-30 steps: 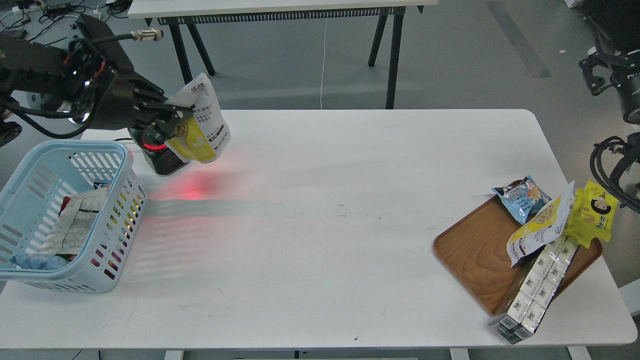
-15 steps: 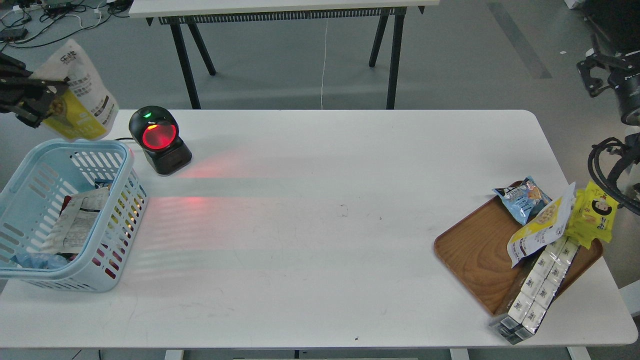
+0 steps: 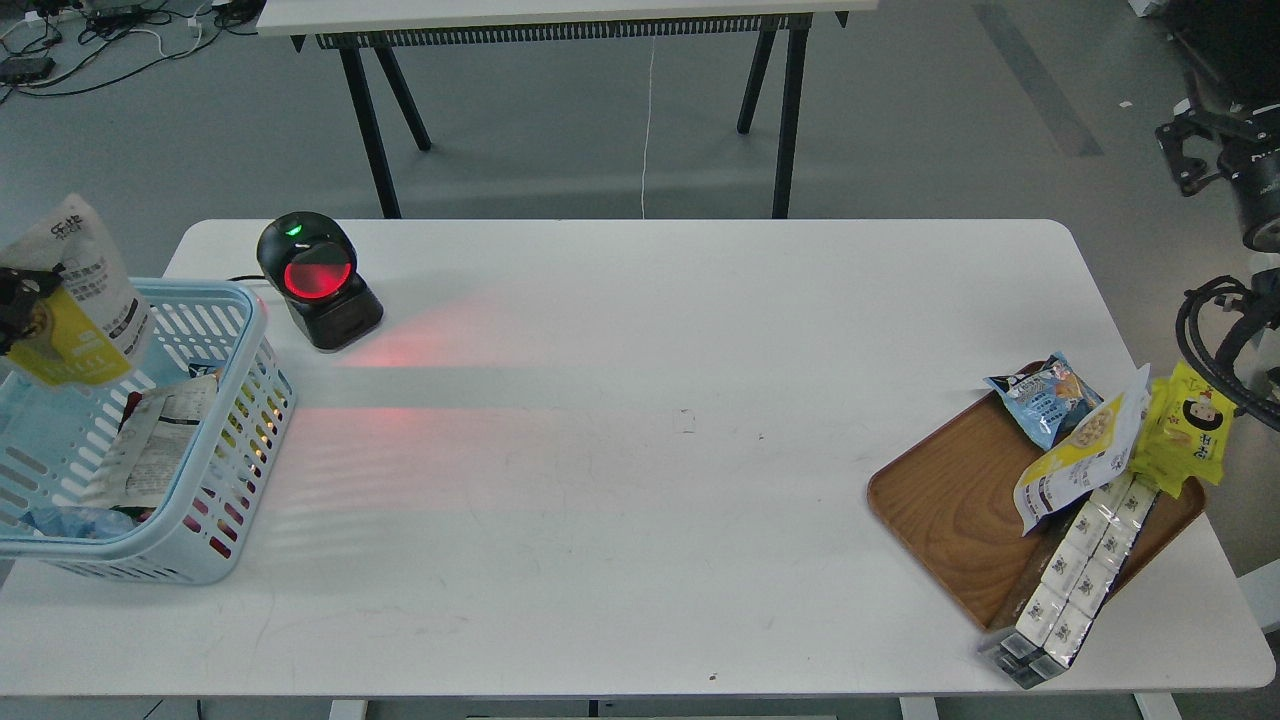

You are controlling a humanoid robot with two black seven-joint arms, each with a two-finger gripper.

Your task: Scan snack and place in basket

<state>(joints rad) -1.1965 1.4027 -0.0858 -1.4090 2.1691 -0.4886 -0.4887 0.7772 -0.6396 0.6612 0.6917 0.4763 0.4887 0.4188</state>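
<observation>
At the far left of the frame the left gripper, barely in view, pinched the snack above the basket. The right gripper stood open at the top right edge.

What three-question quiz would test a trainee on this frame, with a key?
1. True or false: the held snack already lies on the basket floor.
2. Multiple choice: the scanner stands (A) on the wooden tray, (B) on the table just right of the basket, (C) inside the basket.
3. Fill in: the second grey-and-yellow pouch rests on the ____ tray.

Key: 1 false, the left hand holds it above the basket's rim; 2 B; 3 wooden.
</observation>
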